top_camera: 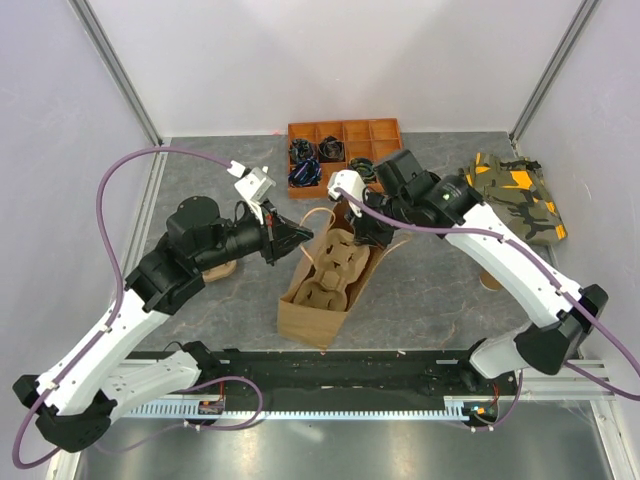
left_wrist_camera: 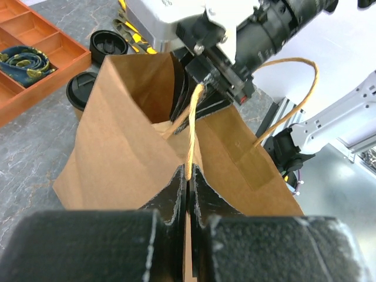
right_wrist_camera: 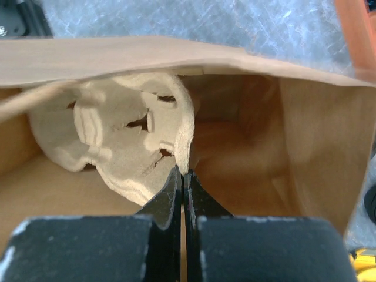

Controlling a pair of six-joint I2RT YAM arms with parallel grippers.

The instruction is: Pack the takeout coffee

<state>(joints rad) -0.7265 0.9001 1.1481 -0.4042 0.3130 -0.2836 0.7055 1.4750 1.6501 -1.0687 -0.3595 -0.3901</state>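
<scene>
A brown paper bag (top_camera: 318, 312) stands upright at mid-table, mouth facing up. A pale pulp cup carrier (top_camera: 335, 265) sits inside it. My left gripper (top_camera: 300, 238) is shut on the bag's twine handle (left_wrist_camera: 191, 126) at the rim, as the left wrist view (left_wrist_camera: 189, 173) shows. My right gripper (top_camera: 362, 237) reaches into the bag's mouth and is shut on the edge of the carrier (right_wrist_camera: 117, 135), seen in the right wrist view (right_wrist_camera: 183, 173). A black-lidded cup (left_wrist_camera: 81, 89), the takeout coffee, stands on the table behind the bag's far side, mostly hidden. It is hidden in the top view.
An orange compartment tray (top_camera: 345, 140) with dark coiled items stands at the back. A second black lid (left_wrist_camera: 108, 42) lies near it. A camouflage pouch (top_camera: 520, 195) is at the right. Tan objects sit under the right arm (top_camera: 490, 280) and the left arm (top_camera: 222, 268).
</scene>
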